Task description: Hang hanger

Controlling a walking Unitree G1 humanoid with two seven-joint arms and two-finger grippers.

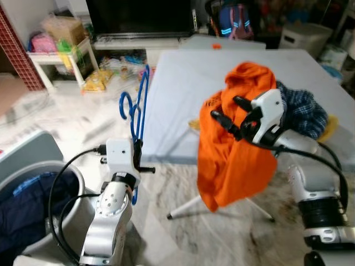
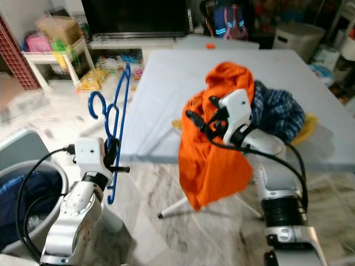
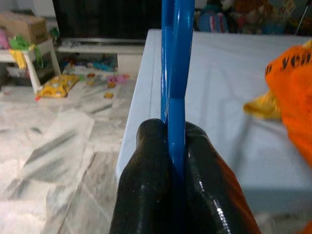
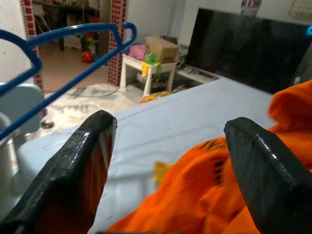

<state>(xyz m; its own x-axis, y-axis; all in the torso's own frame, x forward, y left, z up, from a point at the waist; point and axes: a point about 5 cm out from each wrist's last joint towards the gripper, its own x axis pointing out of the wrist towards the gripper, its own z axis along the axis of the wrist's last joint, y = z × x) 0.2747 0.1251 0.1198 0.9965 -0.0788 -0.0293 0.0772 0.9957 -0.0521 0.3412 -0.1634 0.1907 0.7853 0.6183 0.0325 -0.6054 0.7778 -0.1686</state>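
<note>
Hanger (image 1: pixel 135 105), thin blue and stiff-looking, probably light, is standing upright off the surface's (image 1: pixel 183 83) left edge, with the left claw (image 3: pixel 175 146) clenching its lower bar. The right claw (image 1: pixel 228 112) is gaping wide, soft orange shirt (image 1: pixel 233 160) draping over the table's edge behind it.

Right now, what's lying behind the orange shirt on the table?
Behind the orange shirt lies a blue plaid garment on the table, with something yellow past it. The shirt covers the plaid's near side, so its full extent can't be seen.
</note>
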